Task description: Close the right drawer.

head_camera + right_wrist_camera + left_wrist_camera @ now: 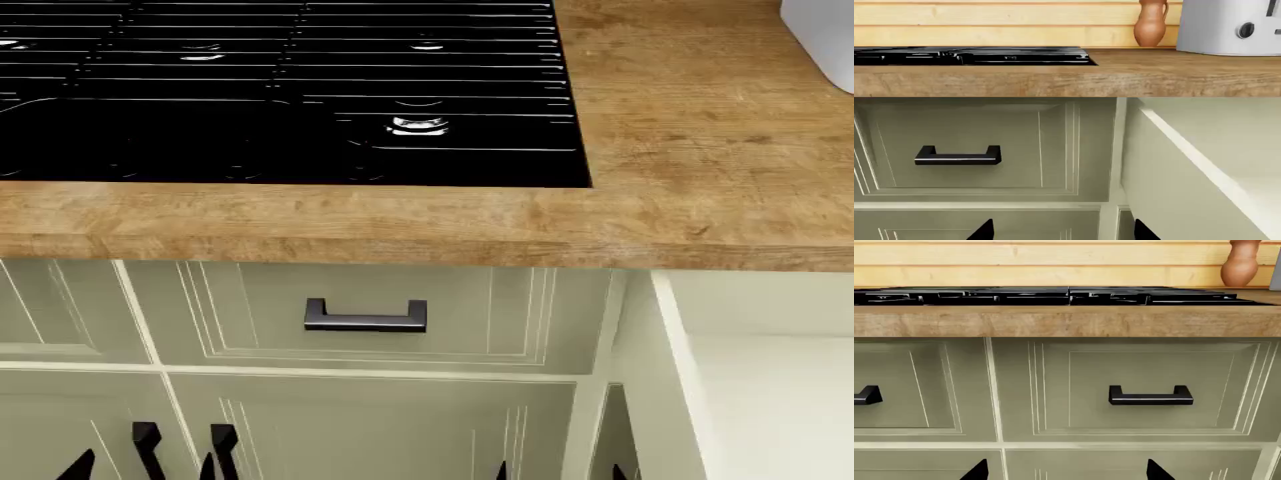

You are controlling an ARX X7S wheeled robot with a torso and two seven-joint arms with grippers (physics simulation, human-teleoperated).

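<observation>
The right drawer (747,390) stands pulled out from under the wooden counter, showing its off-white inside and pale green side wall. It also shows in the right wrist view (1174,190). Its front panel and handle are out of view. My right gripper (1064,233) is open and empty, pointing at the cabinet face just left of the drawer's side wall. In the head view only its fingertips (619,471) show at the bottom edge. My left gripper (1066,473) is open and empty, facing the closed cabinet fronts further left.
A closed green drawer with a black bar handle (364,318) sits under the black cooktop (280,90); the handle also shows in both wrist views (1151,396) (957,156). Wooden counter edge (400,225) overhangs. A brown vase (1150,22) and a white toaster (1231,25) stand on the counter.
</observation>
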